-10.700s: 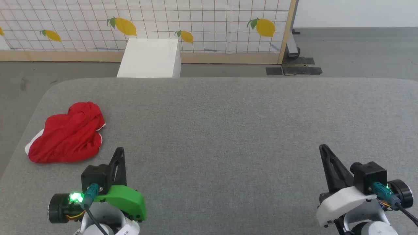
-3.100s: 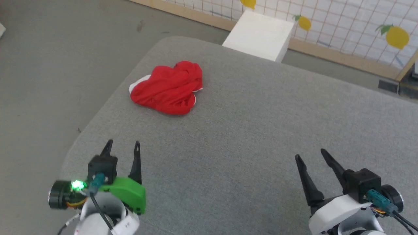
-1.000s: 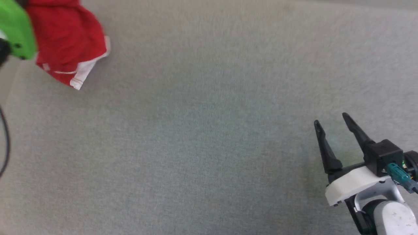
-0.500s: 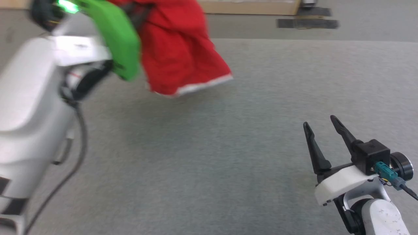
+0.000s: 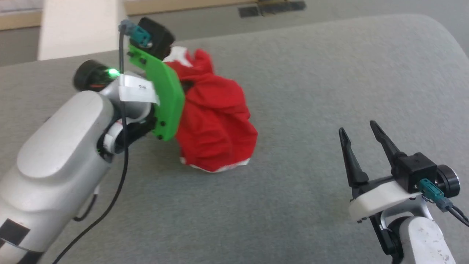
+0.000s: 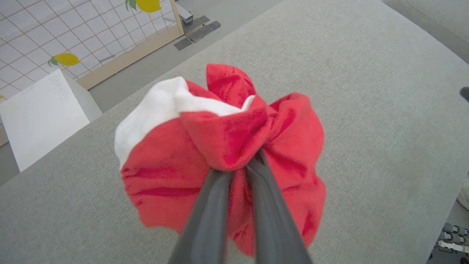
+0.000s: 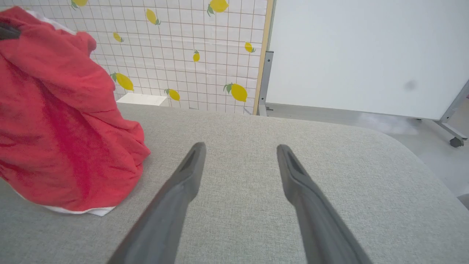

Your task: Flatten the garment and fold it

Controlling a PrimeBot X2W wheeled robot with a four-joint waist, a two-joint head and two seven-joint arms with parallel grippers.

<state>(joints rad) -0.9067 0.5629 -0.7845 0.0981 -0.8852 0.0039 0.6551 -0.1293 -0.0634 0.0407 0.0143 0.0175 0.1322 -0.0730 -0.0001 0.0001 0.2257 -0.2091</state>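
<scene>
the left gripper [image 6: 240,167] pinches a bunch of the garment [image 5: 216,124], its hem brushing the table [image 5: 329,73] at ten o'clock from the right gripper [image 5: 357,126], spread wide and empty, which should take the free hem.

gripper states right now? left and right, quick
Left gripper: jaws closed on the bunched red shorts.
Right gripper: jaws open, holding nothing.

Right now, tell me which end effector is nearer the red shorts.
Left. The left end effector is clamped on a bunch of the red shorts. The right end effector stands open, apart from them, to their right over the grey surface.
</scene>
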